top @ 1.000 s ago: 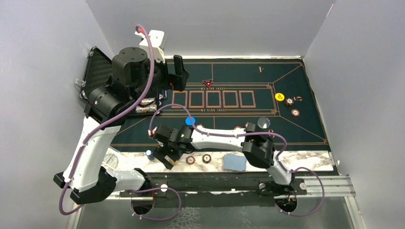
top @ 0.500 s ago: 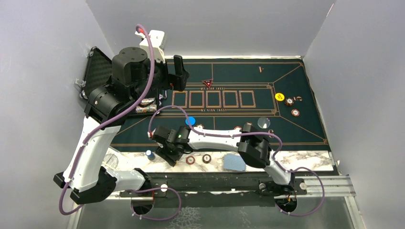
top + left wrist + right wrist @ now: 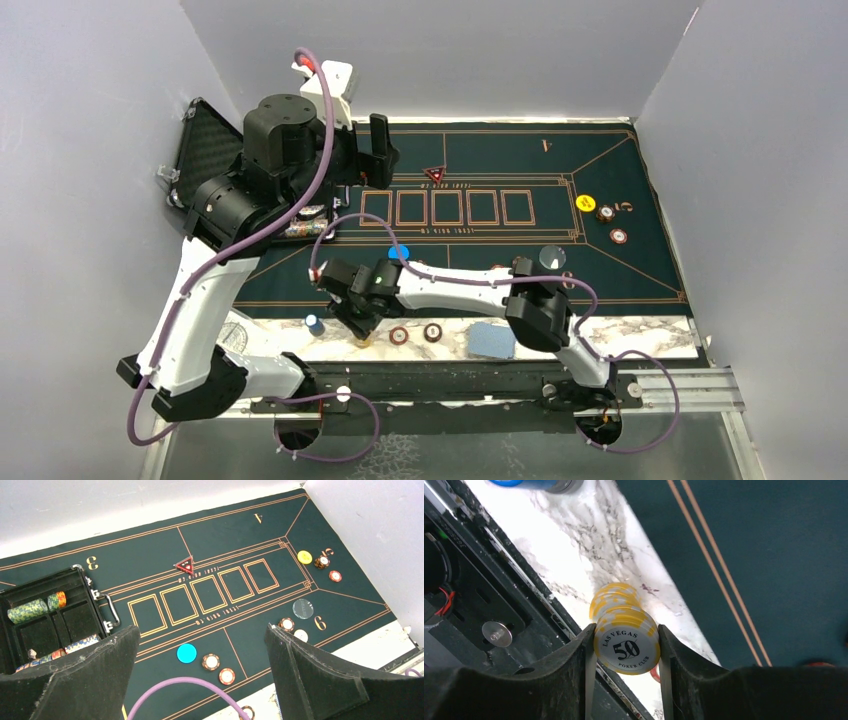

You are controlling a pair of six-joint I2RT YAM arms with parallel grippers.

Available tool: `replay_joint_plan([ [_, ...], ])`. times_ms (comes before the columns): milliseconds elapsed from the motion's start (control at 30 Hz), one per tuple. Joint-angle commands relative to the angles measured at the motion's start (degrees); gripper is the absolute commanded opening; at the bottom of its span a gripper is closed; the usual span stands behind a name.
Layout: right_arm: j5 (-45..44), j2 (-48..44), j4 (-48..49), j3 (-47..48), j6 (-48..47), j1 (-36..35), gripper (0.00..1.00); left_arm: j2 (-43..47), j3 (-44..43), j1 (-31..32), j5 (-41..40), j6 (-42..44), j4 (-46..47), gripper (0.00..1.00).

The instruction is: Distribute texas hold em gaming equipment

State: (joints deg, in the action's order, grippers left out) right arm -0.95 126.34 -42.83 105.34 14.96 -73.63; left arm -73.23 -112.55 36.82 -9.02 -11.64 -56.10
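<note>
R gripper [image 3: 626, 651] closed narrow on a short stack of yellow/white chips [image 3: 616, 597], pads on the rims, front face reads 50; stack looks a bit fanned, back chips offset from the front one; it sits over the marble strip [image 3: 589, 540] at the near table edge, black rail [image 3: 469, 605] just beside, green felt mat [image 3: 784, 555] on the other side; two red-brown chips [image 3: 399, 335] and the blue-backed cards [image 3: 490, 340] lie on the same strip nearby; L gripper [image 3: 201, 630] spread wide, holding nothing, high over the mat w/ blue disc [image 3: 186, 653] and red triangular marker [image 3: 184, 566] below; risk imo: rim-only grip on a skewed stack, so a quick swing or early release could shed the back chips; on edge they'd roll, poss into the rail gap, out of reach
</note>
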Motion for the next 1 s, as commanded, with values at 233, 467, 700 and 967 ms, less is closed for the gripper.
replay_joint_plan([
  [233, -6.3, -0.9, 4.9, -1.3, 0.1, 10.8, 0.17, -1.9, -4.4, -0.3, -1.0, 1.0, -1.0, 0.99],
  [467, -8.4, 6.5, 4.2, 1.8, -1.6, 14.2, 0.27, -3.2, -5.7, -0.4, -1.2, 1.4, -2.2, 0.99],
  [700, -5.7, 6.1, 5.3, 0.6, -2.2, 14.3, 0.55, -2.8, -5.2, -0.5, -1.2, 1.3, -2.1, 0.99],
  [967, -5.6, 5.8, -5.3, 13.2, -2.4, 14.3, 0.84, -1.6, -3.8, -0.5, -0.6, 0.5, -1.9, 0.99],
])
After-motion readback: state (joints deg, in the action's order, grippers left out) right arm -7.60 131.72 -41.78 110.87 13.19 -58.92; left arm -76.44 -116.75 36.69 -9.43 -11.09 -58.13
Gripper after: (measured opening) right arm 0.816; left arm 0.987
